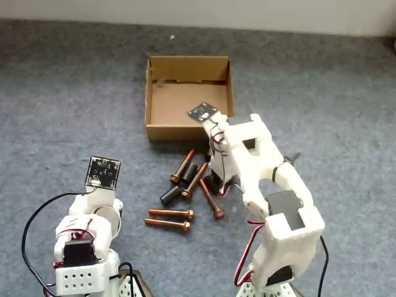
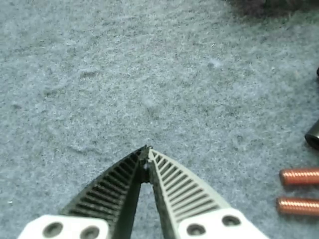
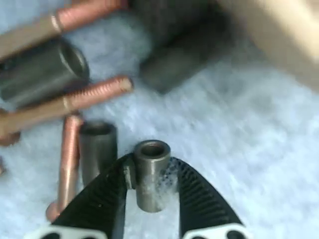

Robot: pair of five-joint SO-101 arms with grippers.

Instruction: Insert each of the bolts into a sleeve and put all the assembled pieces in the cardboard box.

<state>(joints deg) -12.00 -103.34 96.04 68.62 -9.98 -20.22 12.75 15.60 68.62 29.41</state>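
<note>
My right pincer (image 3: 152, 168) is closed around an upright dark sleeve (image 3: 151, 186) among the copper bolts (image 1: 170, 213). My left pincer (image 2: 146, 154) is pressed shut on nothing over bare carpet (image 2: 149, 74). I judge the job barely begun, since the bolts lie loose and the cardboard box (image 1: 185, 131) holds nothing. My right wrist view makes that grip plain where, from above, my arm (image 1: 266, 173) covers it.

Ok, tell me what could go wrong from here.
1. The right end effector grips a sleeve near its fingertips; it may slip or tilt when lifted.
2. A second sleeve and a bolt lie close beside it and could be knocked.
3. The left end effector is shut, off to the side of two bolts; it must open before taking one.
</note>
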